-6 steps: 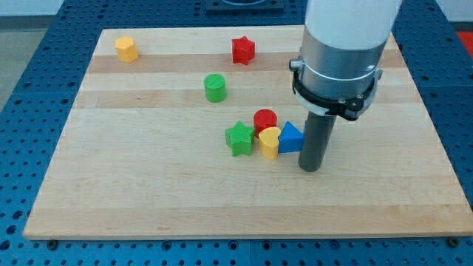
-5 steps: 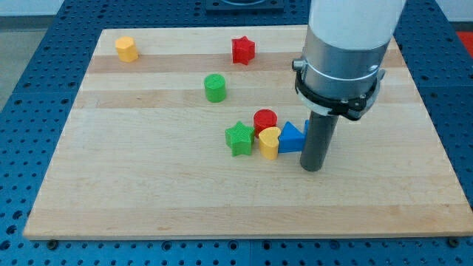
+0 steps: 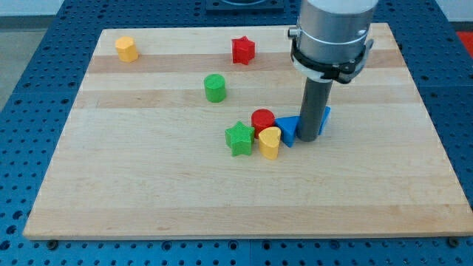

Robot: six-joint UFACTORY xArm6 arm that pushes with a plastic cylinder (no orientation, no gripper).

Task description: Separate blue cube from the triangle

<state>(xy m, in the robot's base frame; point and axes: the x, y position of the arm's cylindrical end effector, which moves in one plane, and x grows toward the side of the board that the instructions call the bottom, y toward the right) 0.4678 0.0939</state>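
The blue triangle (image 3: 287,130) lies near the board's middle, touching the red cylinder (image 3: 264,119) and the yellow heart (image 3: 270,142). My tip (image 3: 309,139) stands right against the triangle's right side. The blue cube (image 3: 325,116) shows only as a sliver at the rod's right edge; the rod hides most of it. My tip sits between the triangle and the cube.
A green star (image 3: 239,138) touches the yellow heart's left side. A green cylinder (image 3: 215,87), a red star (image 3: 243,50) and a yellow block (image 3: 127,49) lie apart toward the view's top. The wooden board (image 3: 148,199) ends near each side of the view.
My tip has moved up the view from below the blue blocks into the spot between them. The triangle has shifted slightly left against the cylinder and the heart.
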